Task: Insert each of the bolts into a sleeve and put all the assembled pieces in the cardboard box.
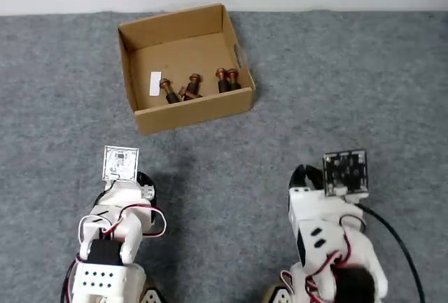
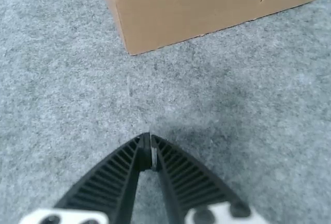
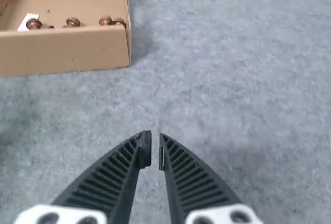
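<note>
Four assembled pieces (image 1: 168, 92) in cardboard box (image 1: 189, 110); left gripper (image 2: 150, 149), right gripper (image 3: 154, 149) closed.

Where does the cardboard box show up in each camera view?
High view: cardboard box sits upper centre-left of the picture.
Left wrist view: box corner and wall lie ahead of the left gripper.
Right wrist view: box lies ahead of the right gripper, toward the left gripper's side.
Shared landmark: the box's near wall.

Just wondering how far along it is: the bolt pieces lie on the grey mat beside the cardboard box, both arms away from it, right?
Not quite. The high view shows the bolt pieces inside the cardboard box, not on the mat beside it. Both arms are away from it.
</note>
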{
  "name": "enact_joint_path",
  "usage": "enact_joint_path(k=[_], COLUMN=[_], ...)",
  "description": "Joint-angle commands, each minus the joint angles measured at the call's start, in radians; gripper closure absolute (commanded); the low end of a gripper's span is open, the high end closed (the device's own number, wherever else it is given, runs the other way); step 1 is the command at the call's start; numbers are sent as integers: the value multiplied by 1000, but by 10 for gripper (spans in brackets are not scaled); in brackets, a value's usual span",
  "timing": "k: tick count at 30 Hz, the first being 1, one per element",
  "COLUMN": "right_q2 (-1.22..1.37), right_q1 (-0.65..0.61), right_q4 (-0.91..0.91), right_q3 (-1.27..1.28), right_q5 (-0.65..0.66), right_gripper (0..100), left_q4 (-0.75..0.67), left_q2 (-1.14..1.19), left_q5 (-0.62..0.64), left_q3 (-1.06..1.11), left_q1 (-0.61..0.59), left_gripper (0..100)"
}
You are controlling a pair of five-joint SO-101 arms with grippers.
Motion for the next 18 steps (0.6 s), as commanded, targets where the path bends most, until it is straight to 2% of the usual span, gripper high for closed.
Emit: enact_joint_path(k=[1, 18], right_q2=[-58, -41], right_q1=[13, 13], right_q4=[25, -119], right_q3=[57, 486], right_q5=[-8, -14], right_gripper=[990, 990], left_q4=[0, 0], left_q2=[-8, -8], left_q5=[0, 0], left_q3=[-10, -10], left_q1=[3, 3], left_gripper=[994, 994])
